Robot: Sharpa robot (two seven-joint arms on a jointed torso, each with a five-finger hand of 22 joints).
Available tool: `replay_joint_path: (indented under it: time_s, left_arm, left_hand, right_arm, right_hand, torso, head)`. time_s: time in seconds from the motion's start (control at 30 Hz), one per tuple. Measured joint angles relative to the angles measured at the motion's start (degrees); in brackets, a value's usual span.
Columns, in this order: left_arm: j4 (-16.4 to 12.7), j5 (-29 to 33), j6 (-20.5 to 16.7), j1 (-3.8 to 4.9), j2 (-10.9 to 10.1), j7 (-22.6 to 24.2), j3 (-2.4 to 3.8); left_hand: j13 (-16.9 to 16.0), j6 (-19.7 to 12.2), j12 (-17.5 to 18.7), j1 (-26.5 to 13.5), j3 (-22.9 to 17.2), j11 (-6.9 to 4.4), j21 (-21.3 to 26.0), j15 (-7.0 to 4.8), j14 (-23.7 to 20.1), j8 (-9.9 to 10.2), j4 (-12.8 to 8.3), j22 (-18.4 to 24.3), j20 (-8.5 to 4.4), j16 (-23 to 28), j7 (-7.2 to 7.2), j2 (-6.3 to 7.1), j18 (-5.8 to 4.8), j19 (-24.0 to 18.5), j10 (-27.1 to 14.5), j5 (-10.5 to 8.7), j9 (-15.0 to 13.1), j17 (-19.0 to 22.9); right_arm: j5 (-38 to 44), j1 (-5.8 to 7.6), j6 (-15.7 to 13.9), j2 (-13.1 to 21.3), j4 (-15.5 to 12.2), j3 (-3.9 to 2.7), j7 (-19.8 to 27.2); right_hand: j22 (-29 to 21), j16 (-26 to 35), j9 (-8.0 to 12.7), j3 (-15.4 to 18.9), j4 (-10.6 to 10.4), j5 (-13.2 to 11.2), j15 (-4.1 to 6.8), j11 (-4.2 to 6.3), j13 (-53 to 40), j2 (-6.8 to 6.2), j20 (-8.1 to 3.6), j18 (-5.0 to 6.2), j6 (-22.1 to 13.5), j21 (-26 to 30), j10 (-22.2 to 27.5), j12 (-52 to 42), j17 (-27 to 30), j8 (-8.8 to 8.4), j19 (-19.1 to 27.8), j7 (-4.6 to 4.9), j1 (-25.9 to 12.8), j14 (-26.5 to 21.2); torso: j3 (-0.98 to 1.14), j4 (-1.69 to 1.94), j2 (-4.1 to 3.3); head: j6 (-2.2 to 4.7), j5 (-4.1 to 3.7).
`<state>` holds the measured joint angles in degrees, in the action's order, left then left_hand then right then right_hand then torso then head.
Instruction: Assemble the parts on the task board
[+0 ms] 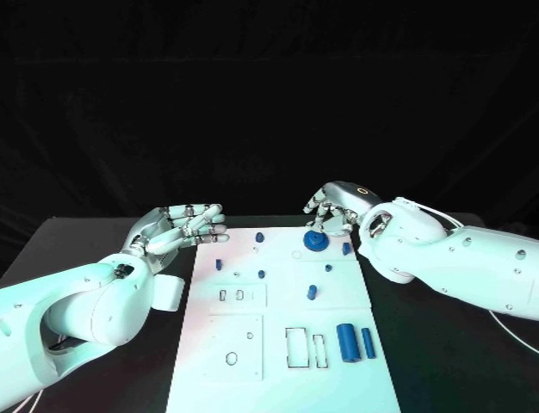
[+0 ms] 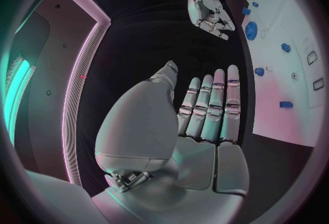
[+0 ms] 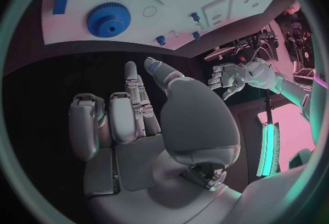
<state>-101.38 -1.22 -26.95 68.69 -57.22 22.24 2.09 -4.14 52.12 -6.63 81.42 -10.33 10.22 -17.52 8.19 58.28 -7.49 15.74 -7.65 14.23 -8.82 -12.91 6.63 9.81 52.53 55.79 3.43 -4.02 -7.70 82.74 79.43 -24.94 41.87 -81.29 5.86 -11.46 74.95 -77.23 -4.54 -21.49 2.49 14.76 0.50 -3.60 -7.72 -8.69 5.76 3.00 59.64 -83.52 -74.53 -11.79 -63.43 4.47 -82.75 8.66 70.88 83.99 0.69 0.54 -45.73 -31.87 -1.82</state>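
2 blue cylinders (image 1: 348,342) lie at the near end of the task board (image 1: 282,379); gear (image 1: 316,240) sits at the far end.
Left hand (image 1: 185,225) and right hand (image 1: 331,209) are held empty, fingers apart. Gear is judged light, rigid, slippery; best gripped by its toothed rim.

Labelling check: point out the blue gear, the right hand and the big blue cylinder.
gear (image 3: 108,19): right wrist view, toothed face beside the hub.
right hand (image 1: 331,210): head view, back of the hand.
cylinder (image 1: 348,342): head view, mid-length of its side.
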Motion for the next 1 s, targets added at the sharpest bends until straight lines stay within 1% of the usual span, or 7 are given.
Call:
replay_joint_path:
  time_s: [0.1, 0.17, 0.27, 0.4, 0.5, 0.67, 1.0]
  left_arm:
    - [0.21, 0.04, 0.01, 0.0, 0.12, 0.0, 0.0]
    - [0.28, 0.05, 0.02, 0.0, 0.24, 0.0, -0.01]
    - [0.32, 0.07, 0.04, 0.0, 0.34, 0.0, -0.01]
    - [0.36, 0.09, 0.08, 0.0, 0.42, 0.0, -0.02]
    - [0.38, 0.11, 0.1, 0.0, 0.44, -0.02, -0.02]
    - [0.39, 0.13, 0.12, 0.0, 0.47, -0.04, -0.02]
    - [0.34, 0.16, 0.17, -0.01, 0.47, -0.07, -0.02]
  left_hand:
    - [0.0, 0.0, 0.0, 0.0, 0.0, 0.0, 0.0, 0.0, 0.0, 0.0, 0.0, 0.0, 0.0, 0.0, 0.0, 0.0, 0.0, 0.0, 0.0, 0.0, 0.0, 0.0]
    - [0.0, 0.0, 0.0, 0.0, 0.0, 0.0, 0.0, 0.0, 0.0, 0.0, 0.0, 0.0, 0.0, 0.0, 0.0, 0.0, 0.0, 0.0, 0.0, 0.0, 0.0, 0.0]
    - [0.0, 0.0, 0.0, 0.0, 0.0, 0.0, 0.0, 0.0, 0.0, 0.0, 0.0, 0.0, 0.0, 0.0, 0.0, 0.0, 0.0, 0.0, 0.0, 0.0, 0.0, 0.0]
    - [0.0, 0.0, 0.0, 0.0, 0.0, 0.0, 0.0, 0.0, 0.0, 0.0, 0.0, 0.0, 0.0, 0.0, 0.0, 0.0, 0.0, 0.0, 0.0, 0.0, 0.0, 0.0]
    - [-0.01, 0.0, 0.0, 0.0, 0.0, 0.0, 0.0, 0.0, 0.0, 0.0, 0.0, 0.0, 0.0, 0.0, 0.0, 0.0, 0.0, 0.0, 0.0, 0.0, 0.0, 0.01]
    - [-0.01, 0.0, 0.0, 0.0, 0.0, 0.0, 0.0, 0.0, 0.0, 0.0, 0.0, 0.0, 0.0, 0.0, 0.0, 0.0, 0.0, 0.0, 0.0, 0.0, 0.0, 0.01]
    - [-0.01, 0.0, 0.0, 0.0, 0.0, 0.0, 0.0, 0.0, 0.0, 0.0, 0.0, 0.0, 0.0, 0.0, 0.0, 0.0, 0.0, 0.0, 0.0, 0.0, 0.0, -0.05]
  right_arm:
    - [-1.84, 0.37, 2.42, 1.25, -0.11, -0.04, -0.43]
    - [-2.78, 0.46, 4.26, 1.48, 0.4, -0.05, -0.8]
    - [-3.47, 0.46, 6.52, 1.24, 1.34, -0.05, -1.36]
    - [-3.58, 0.08, 8.93, 0.24, 2.97, -0.02, -2.2]
    - [-3.52, -0.34, 10.11, -0.66, 4.33, 0.02, -2.65]
    - [-3.29, -0.91, 11.19, -2.01, 6.09, 0.07, -3.04]
    - [-2.55, -1.25, 11.83, -3.53, 7.97, 0.19, -3.08]
  right_hand:
    - [0.0, -1.06, 0.22, 2.56, -0.39, 1.11, 0.67, 0.8, -2.74, -1.58, -0.81, 0.0, -1.24, -0.87, -3.39, -3.35, -1.64, -0.29, -0.81, -0.73, -0.37, 0.09]
    - [0.0, -2.39, 0.2, 5.51, -1.02, 1.79, 0.76, 1.11, -7.36, -1.98, -1.07, 0.0, -2.28, -1.18, -2.91, -7.79, -3.82, -0.24, -1.07, -1.07, 0.1, 0.04]
    - [0.0, -4.52, -0.19, 11.02, -3.45, 2.32, 0.75, 0.9, -18.91, -0.98, -1.17, 0.0, -3.89, -1.33, 2.7, -18.64, -7.54, 0.93, -1.17, -0.93, 1.98, 0.04]
    - [-0.01, -6.08, -0.56, 14.56, -6.71, 3.18, 0.75, 0.6, -32.13, 0.08, -0.73, 0.0, -5.14, -1.33, 5.56, -31.18, -10.5, 2.24, -1.34, -0.55, 3.04, 0.04]
    - [-0.01, -6.57, -0.67, 15.99, -8.13, 3.18, 0.75, 0.28, -37.79, -0.02, -0.64, 0.0, -5.86, -1.33, 6.04, -36.37, -11.48, 2.82, -1.25, -0.27, 3.87, 0.04]
    - [-0.01, -6.78, -0.74, 16.73, -9.52, 3.41, 0.7, 0.02, -40.46, -0.17, -0.65, 0.01, -6.23, -1.0, 6.38, -38.73, -11.52, 3.26, -1.25, -0.07, 4.46, -0.01]
    - [-0.02, -7.0, -0.96, 16.82, -10.25, 3.86, 0.53, 0.02, -43.22, 0.19, -0.65, 0.01, -6.23, -1.0, 6.38, -41.2, -11.52, 4.1, -1.25, -0.07, 5.17, -0.18]
  torso:
    - [-0.07, -0.12, 0.18]
    - [-0.07, -0.15, 0.25]
    - [-0.06, -0.14, 0.29]
    - [-0.09, -0.12, 0.29]
    - [-0.1, -0.1, 0.28]
    - [-0.1, -0.13, 0.24]
    - [-0.1, -0.12, 0.2]
  head:
    - [0.02, -0.05]
    - [0.01, -0.12]
    - [-0.1, -0.21]
    - [-0.24, -0.23]
    - [-0.34, -0.2]
    - [-0.57, -0.05]
    - [-0.9, -0.27]
